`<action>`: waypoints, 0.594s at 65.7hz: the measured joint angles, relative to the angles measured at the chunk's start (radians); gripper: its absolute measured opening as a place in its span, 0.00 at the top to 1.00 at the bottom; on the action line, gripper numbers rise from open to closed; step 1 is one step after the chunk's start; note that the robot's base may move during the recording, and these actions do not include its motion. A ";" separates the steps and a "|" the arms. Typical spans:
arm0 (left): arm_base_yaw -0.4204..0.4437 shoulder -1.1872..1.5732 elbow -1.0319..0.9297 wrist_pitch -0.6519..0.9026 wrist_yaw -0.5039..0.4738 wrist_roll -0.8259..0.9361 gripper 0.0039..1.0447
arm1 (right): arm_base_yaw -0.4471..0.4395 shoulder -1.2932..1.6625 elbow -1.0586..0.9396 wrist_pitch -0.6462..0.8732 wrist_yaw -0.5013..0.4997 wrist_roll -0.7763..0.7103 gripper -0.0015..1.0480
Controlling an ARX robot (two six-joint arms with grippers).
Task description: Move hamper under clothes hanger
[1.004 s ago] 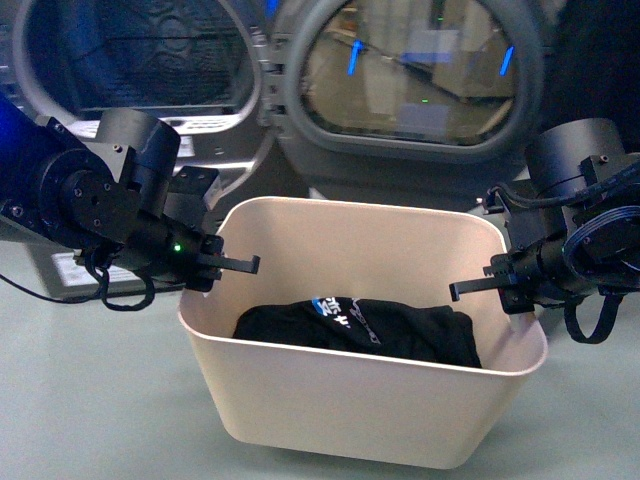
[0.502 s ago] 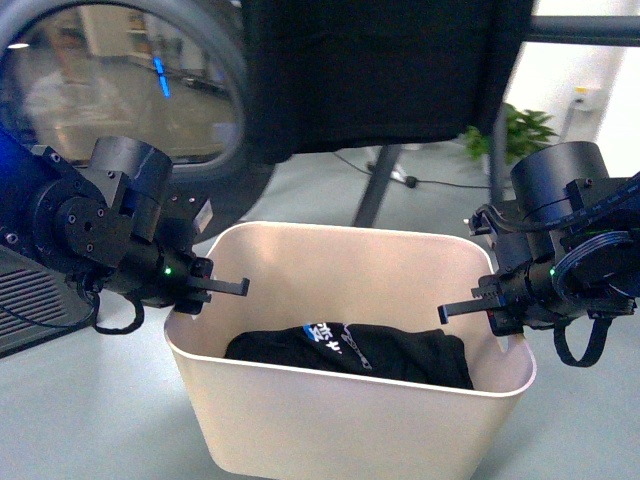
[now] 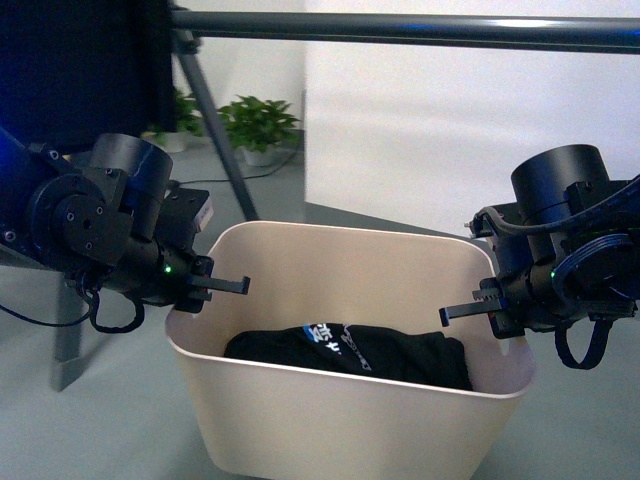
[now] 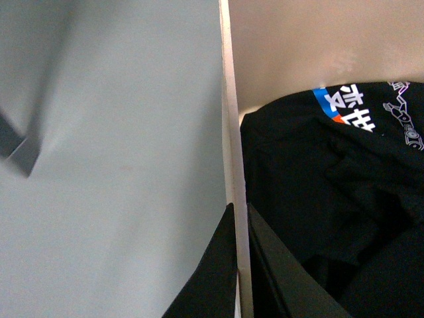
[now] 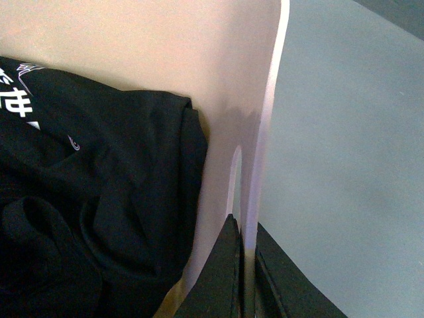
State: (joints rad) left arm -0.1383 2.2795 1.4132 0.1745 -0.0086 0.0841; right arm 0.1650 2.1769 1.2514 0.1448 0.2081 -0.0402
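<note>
The beige hamper (image 3: pixel 350 420) hangs between my arms, low in the front view, with a black printed garment (image 3: pixel 350 350) lying inside. My left gripper (image 3: pixel 200 285) is shut on its left short wall, and my right gripper (image 3: pixel 500 305) is shut on its right short wall. The left wrist view shows the thin hamper wall (image 4: pixel 230 132) pinched at my left gripper (image 4: pixel 242 265). In the right wrist view the hamper wall (image 5: pixel 265 119) is pinched at my right gripper (image 5: pixel 246 265), just below the slot handle. The clothes hanger (image 3: pixel 400 28) has its bar across the top, above and beyond the hamper.
A slanted hanger leg (image 3: pixel 215 120) comes down behind my left arm. Dark cloth (image 3: pixel 80 60) hangs at the upper left. Potted plants (image 3: pixel 255 125) stand on the floor far back. A white wall (image 3: pixel 450 140) fills the background on the right.
The scene behind has swept sideways: the round dryer door is gone and the hanger bar now spans the top. Both grippers hold the hamper as before.
</note>
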 joint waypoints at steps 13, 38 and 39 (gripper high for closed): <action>0.000 0.000 -0.001 0.000 0.001 0.000 0.96 | -0.001 0.000 0.000 0.000 0.000 0.000 0.97; -0.019 0.000 -0.001 0.000 0.007 0.000 0.96 | -0.017 -0.003 0.000 0.000 0.019 -0.001 0.97; -0.022 0.000 -0.001 0.000 0.009 0.000 0.96 | -0.019 -0.003 0.000 0.000 0.023 -0.001 0.97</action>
State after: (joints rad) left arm -0.1600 2.2795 1.4120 0.1745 0.0002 0.0837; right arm 0.1463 2.1742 1.2514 0.1448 0.2314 -0.0410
